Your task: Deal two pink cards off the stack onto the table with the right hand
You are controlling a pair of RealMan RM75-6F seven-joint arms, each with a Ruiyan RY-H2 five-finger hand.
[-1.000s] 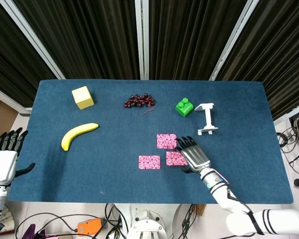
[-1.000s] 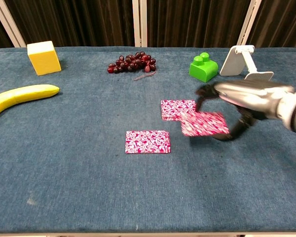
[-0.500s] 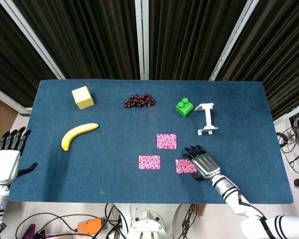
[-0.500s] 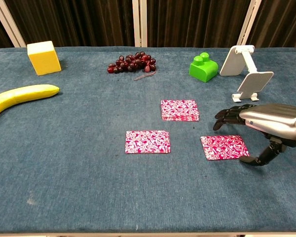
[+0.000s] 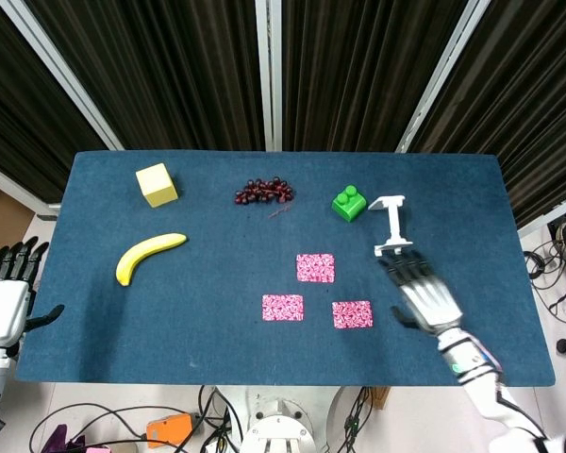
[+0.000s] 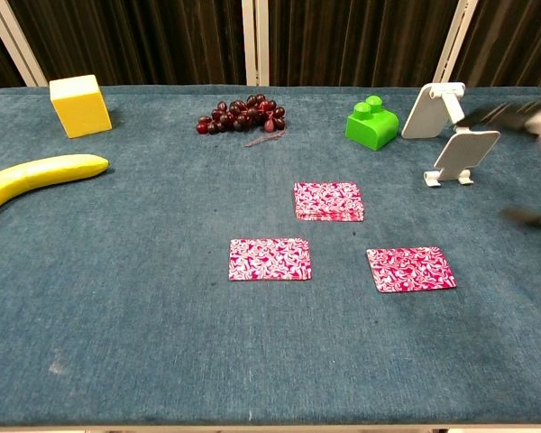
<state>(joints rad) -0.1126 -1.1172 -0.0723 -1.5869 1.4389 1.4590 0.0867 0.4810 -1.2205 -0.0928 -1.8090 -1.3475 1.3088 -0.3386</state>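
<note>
2 dealt cards [image 5: 282, 307] [image 5: 352, 314] lie flat; right hand [image 5: 423, 294], fingers spread, beside white stand [image 5: 391, 225].

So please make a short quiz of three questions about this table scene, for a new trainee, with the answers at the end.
1. True or false: the right hand holds a pink card.
2. How many single pink cards lie apart from the stack?
3. Which thing lies closest to the white stand? A. banana B. green block C. yellow cube

Key
1. False: the hand is open, above the table to the right of the cards.
2. Two: the left card and the right card.
3. B.
</note>
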